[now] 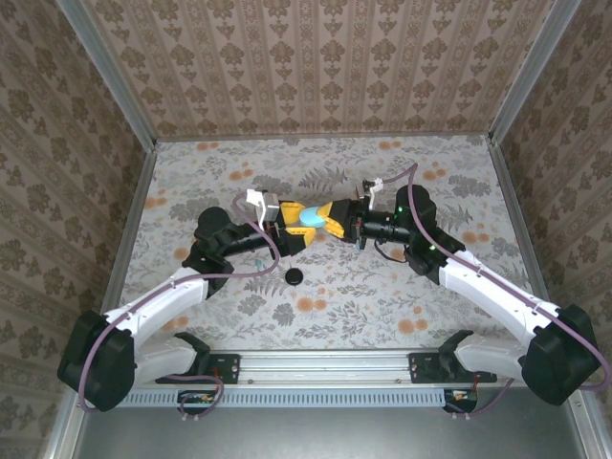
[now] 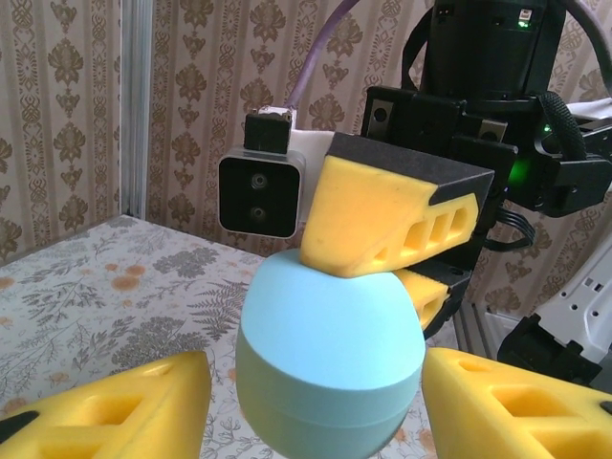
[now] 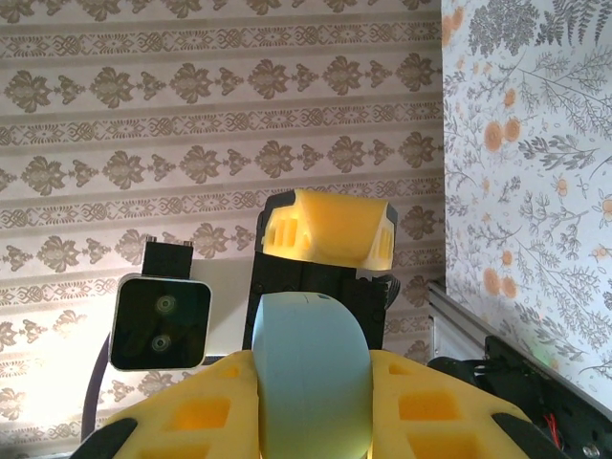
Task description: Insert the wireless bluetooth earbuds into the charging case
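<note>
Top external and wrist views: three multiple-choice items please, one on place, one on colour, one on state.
1. Where is the turquoise charging case? A) on the rail by the arm bases B) in the air above the table, between both arms C) against the back wall
2. What colour is the small object lying on the table? A) black B) turquoise C) orange
3. How do the right gripper's jaws stand? A) open, empty B) shut on the case C) shut on nothing
Key: B, the left wrist view shows table beneath it; A, it is a dark spot; B, yellow fingers press both its sides.
</note>
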Action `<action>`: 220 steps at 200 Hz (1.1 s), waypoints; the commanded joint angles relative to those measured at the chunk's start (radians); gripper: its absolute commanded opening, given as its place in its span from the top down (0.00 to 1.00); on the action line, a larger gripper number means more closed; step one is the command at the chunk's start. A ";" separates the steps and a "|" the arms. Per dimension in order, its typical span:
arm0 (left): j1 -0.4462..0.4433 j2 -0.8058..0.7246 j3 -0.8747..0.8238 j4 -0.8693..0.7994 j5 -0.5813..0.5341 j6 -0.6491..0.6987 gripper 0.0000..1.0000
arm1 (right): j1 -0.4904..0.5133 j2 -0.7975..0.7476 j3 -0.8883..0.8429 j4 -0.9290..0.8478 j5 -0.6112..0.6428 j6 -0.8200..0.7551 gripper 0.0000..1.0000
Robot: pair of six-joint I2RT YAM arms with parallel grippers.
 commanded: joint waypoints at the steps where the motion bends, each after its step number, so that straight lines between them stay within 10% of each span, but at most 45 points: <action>1: 0.011 0.011 0.033 0.046 0.028 -0.019 0.40 | 0.008 -0.026 -0.006 0.025 -0.015 0.011 0.91; 220: 0.013 0.048 0.041 0.097 0.059 -0.053 0.58 | 0.012 -0.024 -0.013 0.028 -0.016 0.017 0.91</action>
